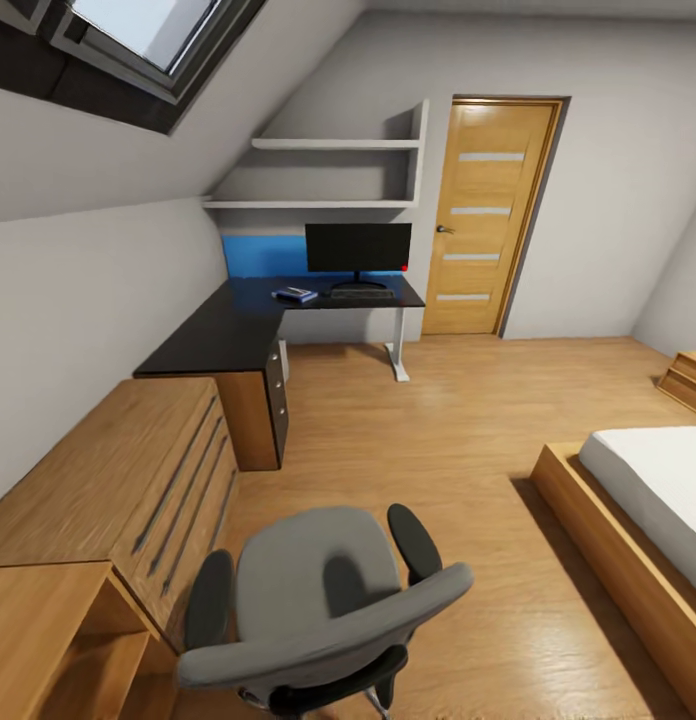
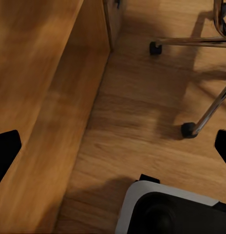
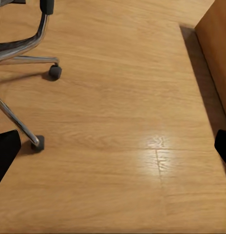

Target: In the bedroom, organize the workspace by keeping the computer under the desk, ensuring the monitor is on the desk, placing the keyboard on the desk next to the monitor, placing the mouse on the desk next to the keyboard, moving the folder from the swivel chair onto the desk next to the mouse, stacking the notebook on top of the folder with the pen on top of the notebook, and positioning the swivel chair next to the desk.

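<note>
1. Left gripper [image 2: 113, 146] and right gripper [image 3: 113, 146]: fingers spread wide over the floor, holding nothing.
2. Grey swivel chair with black armrests [image 1: 323, 600]: seat bare, well apart from the bench, awaiting repositioning.
3. Matte black L-shaped bench [image 1: 228, 325]: carries the black flat monitor [image 1: 358, 248], the dark slim keyboard [image 1: 361, 294], and a blue folder stack [image 1: 294, 294] alongside.

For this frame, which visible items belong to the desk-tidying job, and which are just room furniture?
Job items:
- swivel chair, seat bare, away from the desk
- desk
- monitor on the desk
- keyboard before the monitor
- blue folder on the desk

Just furniture:
- low wooden cabinets
- bed
- door
- wall shelves
</note>
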Tool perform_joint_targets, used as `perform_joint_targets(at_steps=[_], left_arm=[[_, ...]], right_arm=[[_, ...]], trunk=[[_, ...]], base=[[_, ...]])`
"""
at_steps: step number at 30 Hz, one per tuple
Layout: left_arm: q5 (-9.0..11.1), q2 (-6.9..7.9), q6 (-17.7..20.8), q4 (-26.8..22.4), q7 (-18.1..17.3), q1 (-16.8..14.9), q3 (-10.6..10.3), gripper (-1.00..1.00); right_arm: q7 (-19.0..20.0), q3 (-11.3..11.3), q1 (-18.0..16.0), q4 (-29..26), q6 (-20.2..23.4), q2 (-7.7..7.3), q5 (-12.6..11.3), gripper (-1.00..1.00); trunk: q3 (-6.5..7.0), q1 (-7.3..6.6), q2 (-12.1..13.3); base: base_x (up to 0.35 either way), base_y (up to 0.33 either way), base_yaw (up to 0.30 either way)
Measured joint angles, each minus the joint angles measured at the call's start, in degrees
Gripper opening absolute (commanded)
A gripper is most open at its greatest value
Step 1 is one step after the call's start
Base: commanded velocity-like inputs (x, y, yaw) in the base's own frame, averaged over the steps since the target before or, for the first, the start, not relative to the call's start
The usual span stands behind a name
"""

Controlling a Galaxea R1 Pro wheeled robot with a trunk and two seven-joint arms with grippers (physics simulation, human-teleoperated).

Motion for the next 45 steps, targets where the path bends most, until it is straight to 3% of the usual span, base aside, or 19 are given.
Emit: perform_joint_targets(at_steps=[33, 45], left_arm=[[0.0, 0.06, 1.4, 0.0, 0.0, 0.0, 0.0, 1.0], [0.0, 0.07, 1.5, 0.0, 0.0, 0.0, 0.0, 1.0]], right_arm=[[0.0, 0.0, 0.0, 0.0, 0.2, 0.01, 0.0, 1.0], [0.0, 0.0, 0.0, 0.0, 0.2, 0.01, 0.0, 1.0]], trunk=[[-0.02, -0.01, 0.0], [-0.02, -0.01, 0.0]], base=[[-0.027, 0.024, -0.001], [0.0, 0.0, 0.207]])
